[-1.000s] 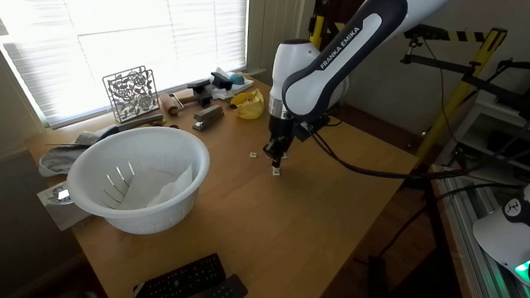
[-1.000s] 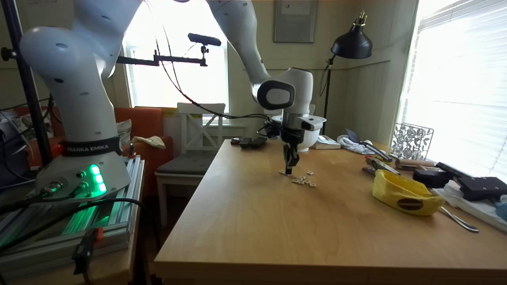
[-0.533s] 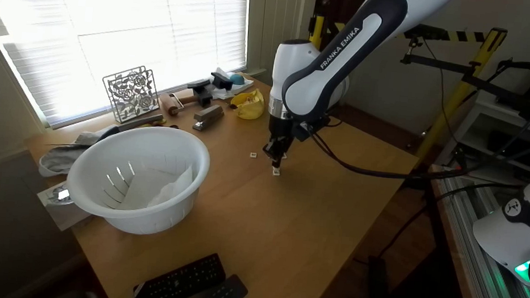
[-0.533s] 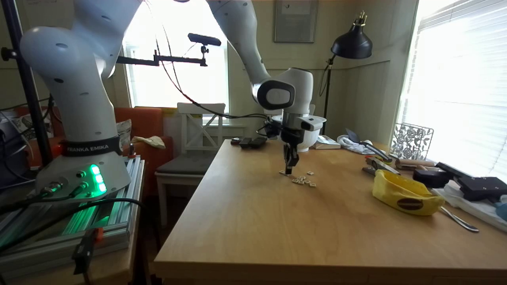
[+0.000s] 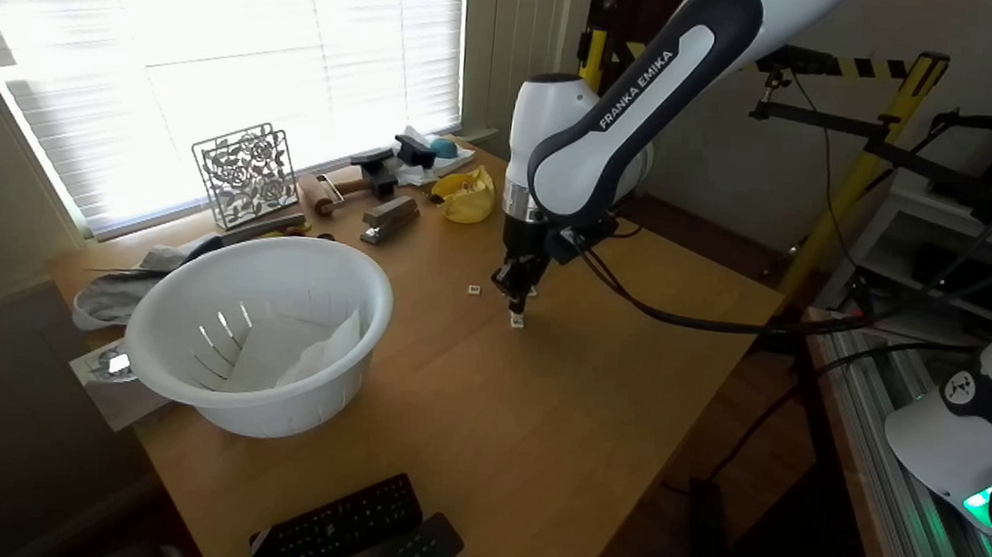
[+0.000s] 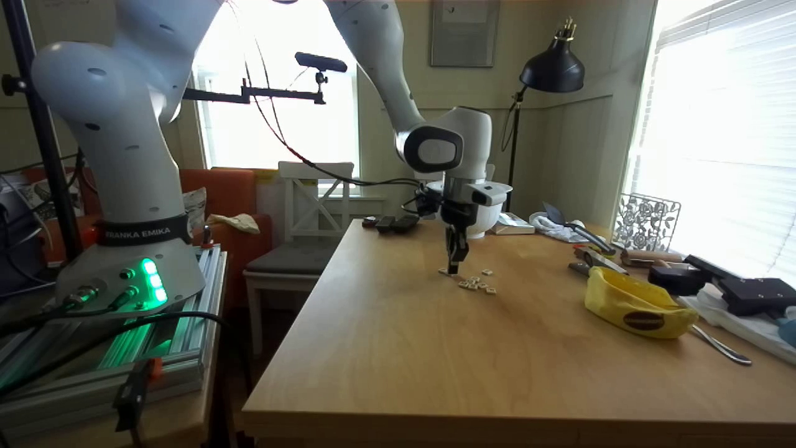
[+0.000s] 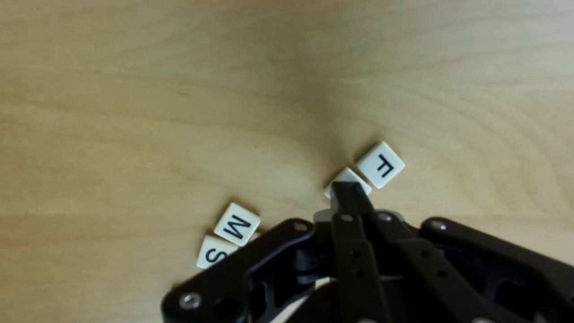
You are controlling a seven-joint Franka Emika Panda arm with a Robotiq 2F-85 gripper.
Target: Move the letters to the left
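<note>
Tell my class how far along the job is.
Perhaps done: the F tile, apart from the M tile and S tile. In hand: the shut gripper partly hides the tile beside F. Remaining: likely the cluster, image-right of the gripper in an exterior view.

black-on-white letters, black claw, white bowl

Pale brown wooden bench bears: small square white letter tiles, one round white slotted plastic bowl, two flat black oblong devices, one open-topped yellow pouch.
</note>
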